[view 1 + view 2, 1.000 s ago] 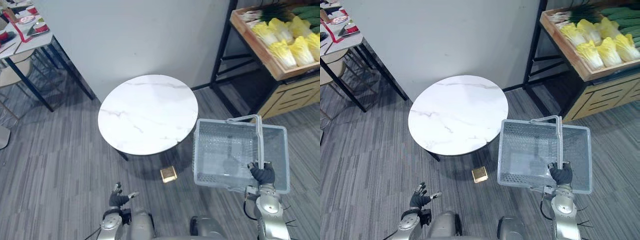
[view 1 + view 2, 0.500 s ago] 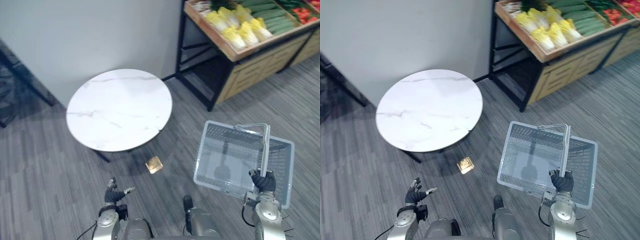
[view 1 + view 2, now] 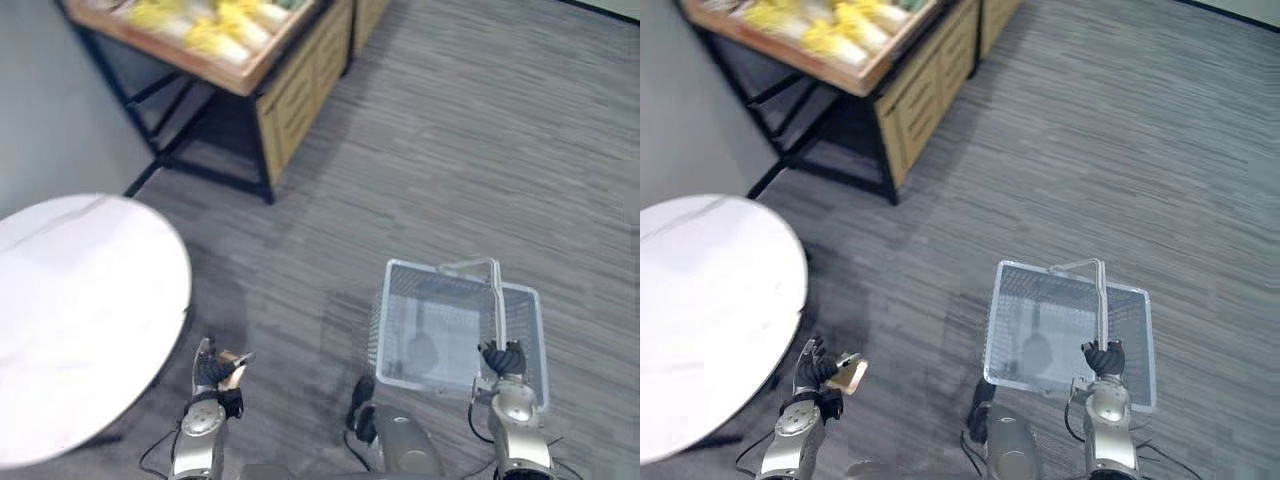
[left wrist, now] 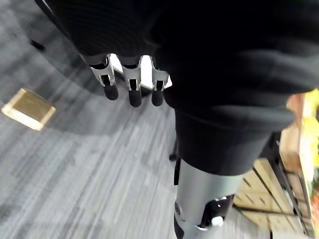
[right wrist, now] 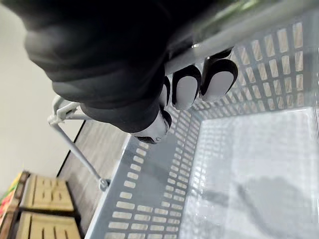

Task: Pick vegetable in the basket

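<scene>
An empty grey plastic basket (image 3: 430,335) hangs low at the right, over the carpet. My right hand (image 3: 502,358) is shut on its handle (image 3: 495,300); in the right wrist view the fingers (image 5: 189,89) curl round the bar above the slotted basket wall (image 5: 149,194). Yellow leafy vegetables (image 3: 215,20) lie in a wooden shelf crate (image 3: 250,70) at the far upper left, well away from both hands. My left hand (image 3: 212,368) hangs low at the left with relaxed fingers (image 4: 130,87), holding nothing.
A round white marble table (image 3: 70,320) stands at the left, close to my left hand. A small brass plate is set in the carpet by that hand. Grey carpet (image 3: 480,150) stretches to the right of the shelf.
The whole picture has shifted: the camera has turned, so table and shelf now sit far to the left. The basket stays in my right hand; the left hand hangs as before.
</scene>
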Motion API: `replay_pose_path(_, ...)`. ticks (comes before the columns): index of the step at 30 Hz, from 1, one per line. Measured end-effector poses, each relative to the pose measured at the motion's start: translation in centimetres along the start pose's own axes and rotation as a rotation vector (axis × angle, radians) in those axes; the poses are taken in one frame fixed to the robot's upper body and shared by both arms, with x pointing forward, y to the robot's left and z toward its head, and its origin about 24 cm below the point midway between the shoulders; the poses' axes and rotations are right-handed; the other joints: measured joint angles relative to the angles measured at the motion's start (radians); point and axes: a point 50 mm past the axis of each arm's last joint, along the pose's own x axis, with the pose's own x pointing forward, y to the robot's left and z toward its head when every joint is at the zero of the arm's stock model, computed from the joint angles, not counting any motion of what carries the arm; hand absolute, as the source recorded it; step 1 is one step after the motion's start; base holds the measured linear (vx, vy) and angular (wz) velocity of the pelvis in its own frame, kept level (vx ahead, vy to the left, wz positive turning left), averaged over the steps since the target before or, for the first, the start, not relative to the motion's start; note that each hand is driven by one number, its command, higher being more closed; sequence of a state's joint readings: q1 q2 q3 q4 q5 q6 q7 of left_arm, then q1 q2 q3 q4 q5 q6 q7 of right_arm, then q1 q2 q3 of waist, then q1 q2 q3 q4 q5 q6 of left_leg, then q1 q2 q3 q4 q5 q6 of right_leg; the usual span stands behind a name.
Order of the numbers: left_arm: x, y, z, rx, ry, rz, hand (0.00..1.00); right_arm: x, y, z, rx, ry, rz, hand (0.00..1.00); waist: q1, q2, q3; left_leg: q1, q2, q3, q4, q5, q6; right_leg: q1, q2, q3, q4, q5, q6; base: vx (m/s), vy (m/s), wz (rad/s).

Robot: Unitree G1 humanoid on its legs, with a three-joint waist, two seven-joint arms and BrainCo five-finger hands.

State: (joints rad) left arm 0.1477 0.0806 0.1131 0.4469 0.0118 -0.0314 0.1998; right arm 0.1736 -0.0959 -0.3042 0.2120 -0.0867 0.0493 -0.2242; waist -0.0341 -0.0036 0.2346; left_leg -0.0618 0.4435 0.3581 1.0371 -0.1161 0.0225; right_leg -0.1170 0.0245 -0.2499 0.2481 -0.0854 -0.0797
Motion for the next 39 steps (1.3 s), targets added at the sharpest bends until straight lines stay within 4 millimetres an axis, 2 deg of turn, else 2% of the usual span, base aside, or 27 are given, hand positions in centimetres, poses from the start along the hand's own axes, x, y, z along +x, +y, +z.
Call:
replay_pose_path(2, -0.1, 0.1, -0.2, 0.002, 0.006, 0.008, 0.0, 0.2, -0.2, 0.7, 0.01, -0.026, -0.014, 1.0, 0.017, 0.001, 0.004, -0.158, -0.084, -0.054, -0.058, -0.104, 0.0, 0.042, -0.007, 0.068, -0.013, -0.026, 0.009, 0.43, 0.054, -0.9)
replay_pose_path(3, -0.2, 0.1, -0.3, 0.001, 0.009, 0.012, 0.0, 0.2, -0.2, 0.8, 0.019, -0.029, -0.018, 1.0, 0.024, 0.001, 0.009, -0.181, -0.103, -0.058, -0.106, -0.115, -0.002, 0.06, -0.008, 0.083, -0.02, -0.034, 0.014, 0.36, 0.071, -0.68)
replay_pose_path(4, -0.5, 0.2, -0.6, -0.001, 0.017, 0.022, 0.0, 0.3, -0.4, 0.9, 0.028, -0.033, -0.028, 1.0, 0.037, 0.004, 0.014, -0.226, -0.155, -0.081, -0.223, -0.117, -0.005, 0.097, -0.012, 0.109, -0.029, -0.056, 0.023, 0.37, 0.119, -0.6)
replay_pose_path(6, -0.9, 0.2, -1.2, -0.005, 0.033, 0.026, 0.0, 0.5, -0.7, 1.3, 0.009, -0.05, -0.038, 1.0, 0.064, 0.015, 0.014, -0.269, -0.285, -0.167, -0.509, -0.076, -0.07, 0.132, -0.024, 0.16, -0.034, -0.095, 0.052, 0.37, 0.176, -0.65)
replay_pose_path(7, -1.1, 0.2, -1.4, -0.005, 0.04, 0.027, 0.0, 0.6, -0.8, 1.4, 0.0, -0.056, -0.036, 1.0, 0.075, 0.023, 0.01, -0.276, -0.312, -0.188, -0.597, -0.056, -0.093, 0.137, -0.025, 0.176, -0.037, -0.105, 0.06, 0.4, 0.239, -1.02)
replay_pose_path(8, -1.4, 0.5, -1.8, -0.006, 0.048, 0.038, 0.0, 1.0, -0.7, 1.9, -0.024, -0.073, -0.021, 1.0, 0.108, 0.045, 0.007, -0.277, -0.328, -0.208, -0.716, 0.022, -0.108, 0.156, -0.011, 0.236, -0.043, -0.133, 0.086, 0.43, 0.262, -1.09)
replay_pose_path(9, -1.5, 0.8, -1.9, -0.003, 0.052, 0.045, 0.0, 1.1, -0.3, 1.9, -0.026, -0.072, -0.007, 1.0, 0.12, 0.046, 0.001, -0.273, -0.334, -0.201, -0.699, 0.049, -0.083, 0.166, -0.012, 0.264, -0.045, -0.144, 0.091, 0.51, 0.31, -1.2)
replay_pose_path(11, -1.7, 1.5, -2.1, 0.008, 0.052, 0.061, 0.0, 0.8, 0.5, 1.6, -0.034, -0.062, 0.027, 1.0, 0.126, -0.009, -0.033, -0.282, -0.383, -0.182, -0.659, 0.024, -0.024, 0.173, -0.071, 0.293, -0.03, -0.192, 0.129, 0.66, 0.32, -0.39)
replay_pose_path(12, -1.6, 1.1, -1.7, 0.006, 0.041, 0.046, 0.0, 0.8, 0.5, 1.1, -0.039, -0.043, 0.039, 1.0, 0.108, -0.048, -0.049, -0.248, -0.448, -0.161, -0.653, -0.029, 0.038, 0.113, -0.127, 0.304, 0.161, -0.229, 0.167, 0.62, 0.23, 0.09)
replay_pose_path(13, -1.6, 0.9, -1.8, -0.001, 0.042, 0.043, 0.0, 0.9, 0.6, 1.0, -0.042, -0.036, 0.046, 1.0, 0.101, -0.047, -0.048, -0.223, -0.46, -0.16, -0.65, -0.042, 0.055, 0.082, -0.135, 0.313, 0.272, -0.222, 0.192, 0.72, 0.262, 0.11)
replay_pose_path(14, -1.6, 0.8, -1.7, -0.003, 0.042, 0.039, 0.0, 0.9, 0.8, 0.8, -0.049, -0.026, 0.051, 1.0, 0.095, -0.049, -0.047, -0.19, -0.473, -0.154, -0.652, -0.057, 0.067, 0.044, -0.147, 0.321, 0.399, -0.2, 0.239, 0.34, 0.139, 0.13)
replay_pose_path(15, -1.5, 0.5, -1.4, 0.001, 0.032, 0.028, 0.0, 0.7, 1.1, 0.1, -0.054, 0.001, 0.064, 1.0, 0.086, -0.054, -0.041, -0.107, -0.498, -0.157, -0.667, -0.095, 0.083, -0.034, -0.167, 0.331, 0.656, -0.113, 0.264, 0.69, 0.235, 0.09)
replay_pose_path(16, -1.6, 0.3, -0.9, -0.001, 0.009, 0.023, 0.0, 0.3, 1.8, -0.4, -0.059, 0.019, 0.093, 1.0, 0.075, -0.049, -0.035, -0.019, -0.505, -0.163, -0.685, -0.131, 0.095, -0.089, -0.162, 0.322, 0.824, -0.119, 0.199, 0.58, 0.167, 0.05)
replay_pose_path(19, -1.2, 0.0, 0.3, 0.004, -0.037, 0.008, 0.0, -0.2, 3.3, -0.4, -0.089, 0.008, 0.161, 1.0, 0.058, -0.025, -0.032, 0.159, -0.504, -0.205, -0.791, -0.152, 0.112, -0.226, -0.161, 0.193, 0.81, -0.169, 0.116, 0.6, 0.098, 0.15)
replay_pose_path(21, -0.8, -0.2, 1.0, 0.002, -0.058, 0.005, 0.0, -0.2, 3.7, 0.1, -0.082, -0.011, 0.181, 1.0, 0.044, -0.021, -0.028, 0.215, -0.498, -0.237, -0.827, -0.153, 0.114, -0.292, -0.14, 0.159, 0.61, -0.169, 0.116, 0.58, 0.006, 0.51)
replay_pose_path(23, -0.5, -0.4, 1.3, 0.0, -0.066, 0.005, 0.0, -0.1, 3.7, 0.2, -0.079, -0.015, 0.177, 1.0, 0.038, -0.025, -0.023, 0.27, -0.493, -0.282, -0.841, -0.159, 0.115, -0.308, -0.101, 0.194, 0.318, -0.104, 0.152, 0.6, -0.052, 0.63)
replay_pose_path(25, -0.4, 0.0, 1.0, 0.008, -0.054, 0.028, 0.0, -0.1, 3.5, 0.2, -0.079, -0.013, 0.172, 1.0, 0.017, -0.043, -0.027, 0.326, -0.491, -0.362, -0.835, -0.193, 0.06, -0.289, -0.076, 0.293, 0.026, 0.046, 0.183, 0.73, -0.184, 1.03)
replay_pose_path(26, -0.6, 0.1, 0.6, 0.012, -0.04, 0.034, 0.0, -0.3, 3.0, -0.2, -0.082, -0.001, 0.158, 1.0, 0.011, -0.053, -0.031, 0.353, -0.485, -0.421, -0.797, -0.246, 0.025, -0.287, -0.08, 0.338, 0.008, 0.12, 0.184, 0.68, -0.245, 1.12)
replay_pose_path(27, -0.6, -0.1, 0.5, 0.005, -0.031, 0.035, 0.0, -0.3, 2.7, -0.3, -0.084, 0.004, 0.15, 1.0, 0.009, -0.04, -0.033, 0.362, -0.466, -0.446, -0.769, -0.273, 0.017, -0.288, -0.074, 0.337, 0.058, 0.179, 0.178, 0.66, -0.275, 1.18)
replay_pose_path(28, -0.8, -0.8, 0.2, -0.023, -0.013, 0.035, 0.0, -0.2, 2.4, -0.3, -0.082, 0.005, 0.138, 1.0, 0.013, 0.005, -0.037, 0.339, -0.414, -0.474, -0.676, -0.281, -0.004, -0.29, -0.054, 0.273, 0.152, 0.117, 0.127, 0.64, -0.269, 1.09)
replay_pose_path(29, -1.0, -1.3, 0.2, -0.053, -0.013, 0.042, 0.0, -0.4, 2.3, -0.1, -0.078, -0.005, 0.138, 1.0, 0.013, 0.031, -0.046, 0.267, -0.38, -0.484, -0.512, -0.244, -0.052, -0.272, -0.042, 0.214, 0.194, 0.071, 0.068, 0.62, -0.264, 1.06)
replay_pose_path(30, -1.0, -1.5, 0.3, -0.069, -0.015, 0.043, 0.0, -0.6, 2.1, 0.0, -0.077, -0.012, 0.135, 1.0, 0.019, 0.043, -0.042, 0.225, -0.363, -0.48, -0.415, -0.2, -0.07, -0.249, -0.036, 0.188, 0.2, 0.049, 0.049, 0.61, -0.257, 0.97)
replay_pose_path(31, -1.2, -1.7, 0.5, -0.093, -0.018, 0.055, 0.0, -0.9, 2.2, 0.1, -0.08, -0.024, 0.142, 1.0, 0.04, 0.049, -0.039, 0.125, -0.313, -0.448, -0.205, -0.066, -0.102, -0.191, -0.024, 0.16, 0.189, 0.018, 0.004, 0.59, -0.242, 0.83)
replay_pose_path(32, -1.2, -1.6, 0.6, -0.096, -0.024, 0.058, 0.0, -1.1, 2.3, 0.3, -0.074, -0.032, 0.146, 1.0, 0.053, 0.054, -0.034, 0.029, -0.246, -0.382, -0.046, -0.069, -0.101, -0.1, -0.013, 0.125, 0.137, 0.004, -0.011, 0.58, -0.23, 0.81)
replay_pose_path(33, -1.2, -1.6, 0.8, -0.097, -0.03, 0.06, 0.0, -1.3, 2.3, 0.3, -0.064, -0.032, 0.14, 1.0, 0.053, 0.052, -0.033, -0.012, -0.223, -0.349, -0.004, -0.089, -0.092, -0.053, -0.013, 0.107, 0.107, 0.001, -0.015, 0.63, -0.222, 0.81)
replay_pose_path(36, -1.4, -1.3, 2.5, -0.106, -0.108, 0.076, 0.0, -1.6, 1.5, 1.1, -0.01, -0.064, 0.073, 1.0, 0.077, 0.033, -0.033, -0.145, -0.207, -0.149, -0.108, -0.159, -0.028, 0.11, -0.059, 0.043, 0.007, -0.033, -0.018, 0.48, -0.138, 0.69)
replay_pose_path(39, -1.6, -1.0, 3.6, -0.108, -0.16, 0.096, 0.0, -1.0, -0.4, 1.6, 0.016, -0.085, -0.028, 1.0, 0.077, 0.06, -0.041, -0.24, -0.204, 0.013, -0.347, -0.156, -0.032, 0.18, -0.099, -0.026, -0.002, -0.113, 0.029, 0.35, 0.055, 0.68)
